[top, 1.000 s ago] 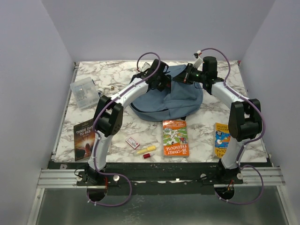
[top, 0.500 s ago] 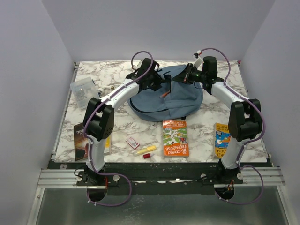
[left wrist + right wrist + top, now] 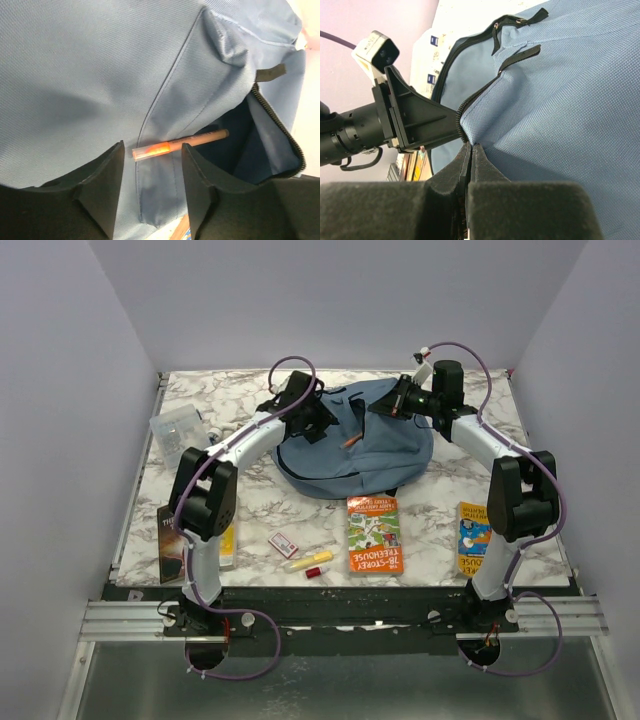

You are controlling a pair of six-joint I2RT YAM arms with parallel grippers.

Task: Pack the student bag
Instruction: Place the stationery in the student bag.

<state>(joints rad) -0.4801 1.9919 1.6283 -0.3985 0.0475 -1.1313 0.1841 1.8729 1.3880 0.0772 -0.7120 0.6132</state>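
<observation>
The student bag point(image 3: 372, 452) lies flat at the back middle of the table, dusty blue with black zippers. My right gripper point(image 3: 393, 406) is shut on the bag's fabric edge beside the zipper point(image 3: 471, 146) and holds the opening up. An orange pen point(image 3: 350, 440) lies on the bag. In the left wrist view the pen point(image 3: 180, 144) has its far end over the dark opening point(image 3: 235, 150). My left gripper point(image 3: 316, 428) is open and empty, its jaws just short of the pen point(image 3: 152, 152). It also shows in the right wrist view point(image 3: 415, 120).
A green book point(image 3: 375, 533) lies in front of the bag. A yellow-blue book point(image 3: 473, 535) lies at right and a dark book point(image 3: 170, 540) at left. A clear plastic box point(image 3: 178, 430) stands back left. A small card point(image 3: 284, 544), a yellow marker point(image 3: 303, 562) and a red piece point(image 3: 313, 572) lie near front.
My left gripper has pulled back a little to the left, still over the bag. The orange pen now lies free on the bag at the opening. The right gripper has not moved.
</observation>
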